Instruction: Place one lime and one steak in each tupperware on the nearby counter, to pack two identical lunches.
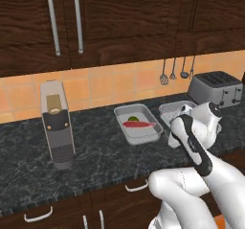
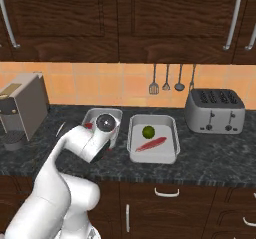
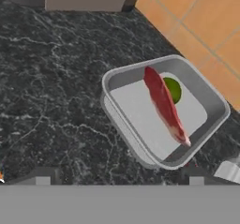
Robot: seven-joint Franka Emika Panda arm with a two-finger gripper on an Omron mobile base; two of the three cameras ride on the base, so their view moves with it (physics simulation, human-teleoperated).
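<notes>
Two pale tupperware trays stand side by side on the dark marbled counter (image 1: pixel 95 151). The left tupperware (image 1: pixel 125 130) (image 3: pixel 133 113) holds a red-pink steak (image 1: pixel 139 124) (image 3: pixel 164 105) and a green lime (image 1: pixel 133 118) (image 3: pixel 173 90) behind it. In the right tupperware (image 2: pixel 172 140) lie another lime (image 2: pixel 148 131) and steak (image 2: pixel 151 144). My gripper (image 3: pixel 119 181) hovers in front of the left tray, open, its tips wide apart with nothing between them. My arm (image 1: pixel 191 142) hides most of the right tray in the left base view, and covers much of the left tray (image 2: pixel 95 114) in the right base view.
A silver toaster (image 2: pixel 215 110) stands right of the trays. A tall coffee machine (image 1: pixel 57 122) stands to the left. Utensils (image 2: pixel 166 80) hang on the orange tiled wall. Dark cabinets hang above. Drawers with silver handles (image 2: pixel 166 193) run below the counter's front edge.
</notes>
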